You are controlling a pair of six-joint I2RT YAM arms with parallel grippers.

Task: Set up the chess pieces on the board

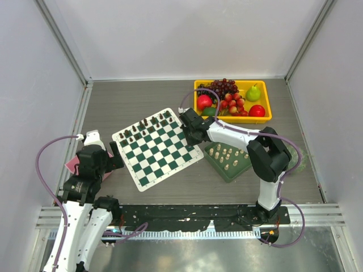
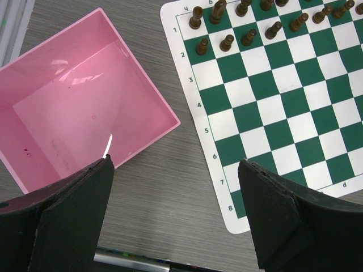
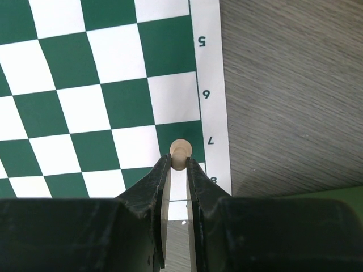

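The green and white board (image 1: pixel 157 148) lies mid-table, turned at an angle. Dark pieces (image 1: pixel 146 126) stand in two rows along its far left edge. Several cream chess pieces (image 1: pixel 226 154) stand on a dark green tray (image 1: pixel 231 171) to the board's right. My right gripper (image 1: pixel 191 137) hovers over the board's right side. In the right wrist view it (image 3: pixel 178 162) is shut on a cream pawn (image 3: pixel 180 152) above the green square by the "7" mark on the board (image 3: pixel 113 85). My left gripper (image 2: pixel 176 190) hangs open and empty above bare table, between the pink box (image 2: pixel 85 102) and the board's corner (image 2: pixel 283 107).
A yellow tray (image 1: pixel 267 103) with grapes, apples and a pear sits at the back right. The pink box (image 1: pixel 72 164) lies under the left arm. Dark pieces (image 2: pixel 227 25) fill rows 1 and 2 in the left wrist view. Grey walls enclose the table.
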